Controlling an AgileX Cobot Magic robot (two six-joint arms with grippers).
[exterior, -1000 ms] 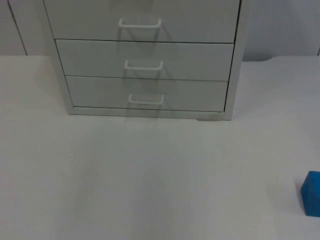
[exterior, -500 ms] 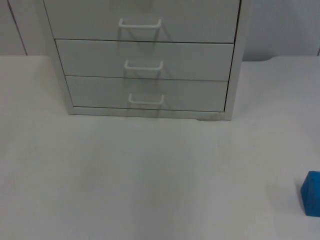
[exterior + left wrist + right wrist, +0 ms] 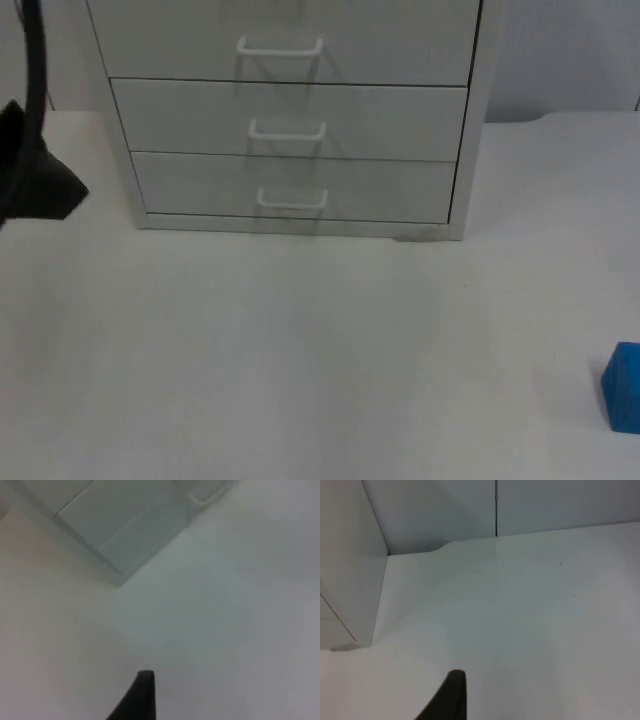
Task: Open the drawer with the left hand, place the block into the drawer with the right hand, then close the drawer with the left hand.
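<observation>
Nearest us, the blue block sits at the right edge of the white table, well apart from the drawer unit. Its 3 drawers are closed, each with a white handle. We read no labels. The left gripper hovers beside the unit; we cannot tell either claw's state.

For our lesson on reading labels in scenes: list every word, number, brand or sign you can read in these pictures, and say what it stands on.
None: no readable text.
The white drawer cabinet, its three drawer fronts and their handles are plain.
The blue block shows no marking.
The white table and the grey partition wall bear no writing.
</observation>
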